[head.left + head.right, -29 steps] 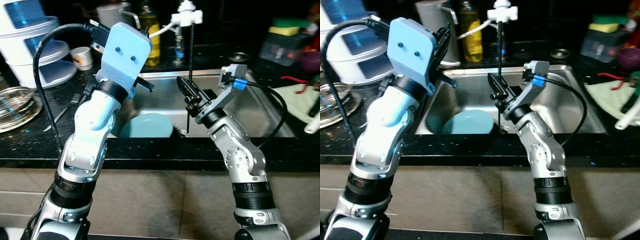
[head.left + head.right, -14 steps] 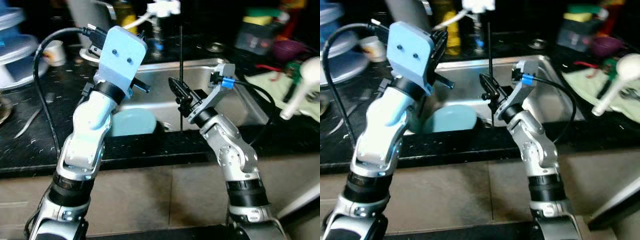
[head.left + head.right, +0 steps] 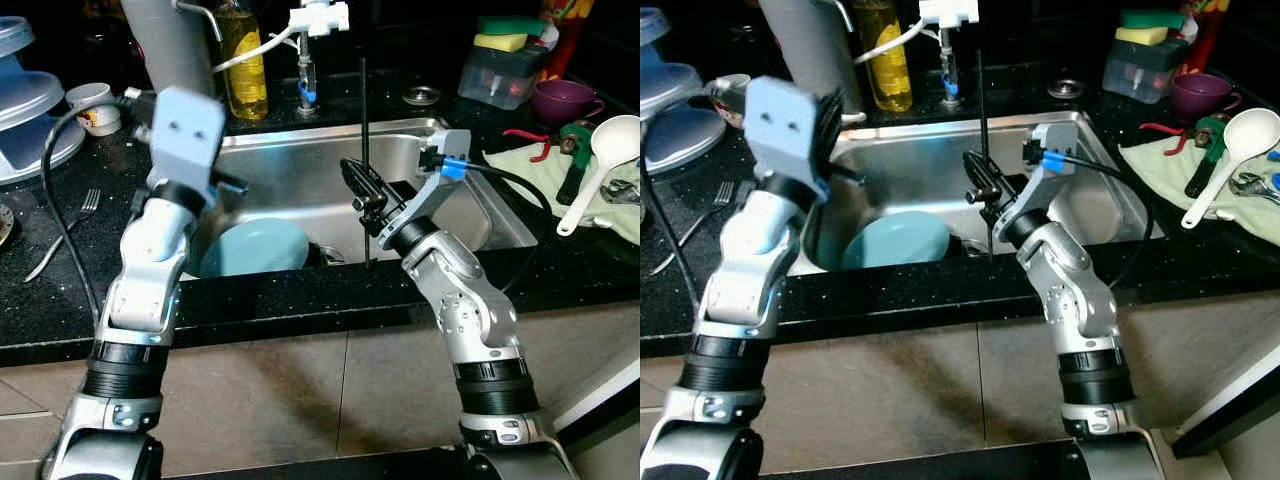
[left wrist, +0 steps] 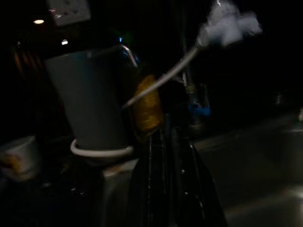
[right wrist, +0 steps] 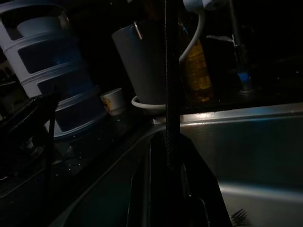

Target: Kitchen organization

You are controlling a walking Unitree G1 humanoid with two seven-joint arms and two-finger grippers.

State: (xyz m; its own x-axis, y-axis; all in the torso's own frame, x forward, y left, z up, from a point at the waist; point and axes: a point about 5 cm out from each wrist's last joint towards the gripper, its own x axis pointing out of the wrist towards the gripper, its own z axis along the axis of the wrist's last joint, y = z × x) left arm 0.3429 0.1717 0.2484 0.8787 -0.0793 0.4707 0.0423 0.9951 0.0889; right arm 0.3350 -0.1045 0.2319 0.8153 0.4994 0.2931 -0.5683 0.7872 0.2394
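My right gripper (image 3: 362, 192) hangs over the steel sink (image 3: 300, 160), shut on a thin black rod (image 3: 364, 120) that stands upright with its lower end near the sink's front wall. A round teal plate (image 3: 255, 247) leans in the sink's left front corner. My left arm's blue wrist block (image 3: 186, 125) is raised over the sink's left rim and hides the fingers. In the left wrist view my left gripper (image 4: 162, 142) looks shut on nothing, pointing toward the grey jug (image 4: 87, 94) and the yellow bottle (image 4: 147, 101).
Along the back of the black counter stand a grey jug (image 3: 170, 40), a yellow bottle (image 3: 243, 60), a tap (image 3: 305, 50) and a sponge box (image 3: 510, 65). Stacked plastic tubs (image 3: 30, 100), a small cup (image 3: 90, 105) and a fork (image 3: 62, 235) lie left; a white ladle (image 3: 600, 160) right.
The camera has pulled back and turned, so the whole scene has shifted. My left arm has swung left and lower, away from the rod. The right gripper still holds the rod upright.
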